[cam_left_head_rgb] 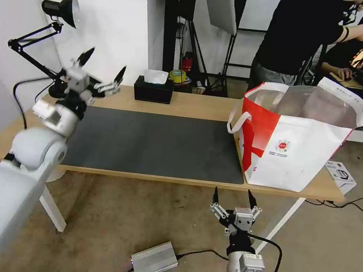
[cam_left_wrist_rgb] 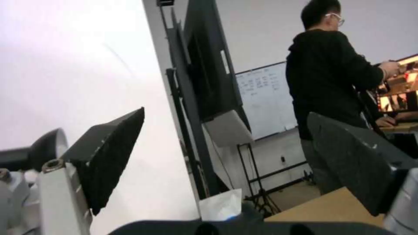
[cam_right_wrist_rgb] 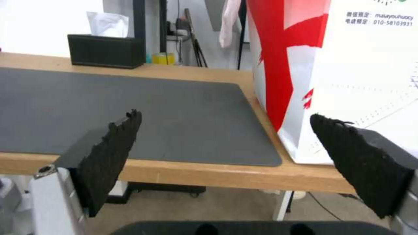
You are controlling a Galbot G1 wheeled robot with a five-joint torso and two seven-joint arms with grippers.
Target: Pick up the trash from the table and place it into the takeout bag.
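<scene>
The trash is out of view. The takeout bag point(cam_left_head_rgb: 294, 144), white and red with a foil lining, stands open at the right end of the table point(cam_left_head_rgb: 194, 104); it also appears in the right wrist view point(cam_right_wrist_rgb: 348, 65). A dark grey mat point(cam_left_head_rgb: 154, 141) covers the middle of the tabletop. My left gripper point(cam_left_head_rgb: 106, 60) hangs open and empty above the table's back left corner, its fingers wide apart in the left wrist view point(cam_left_wrist_rgb: 226, 112). My right gripper point(cam_left_head_rgb: 232, 195) is open and empty just below the table's front edge point(cam_right_wrist_rgb: 196, 173), left of the bag, seen again in its wrist view point(cam_right_wrist_rgb: 225, 114).
A black tissue box point(cam_left_head_rgb: 153, 91) sits at the back edge and a black desk lamp point(cam_left_head_rgb: 60, 8) stands at the back left. A small white box point(cam_left_head_rgb: 341, 176) lies right of the bag. A silver box point(cam_left_head_rgb: 154, 260) with cables rests on the floor. A person point(cam_left_head_rgb: 298, 35) stands behind the table.
</scene>
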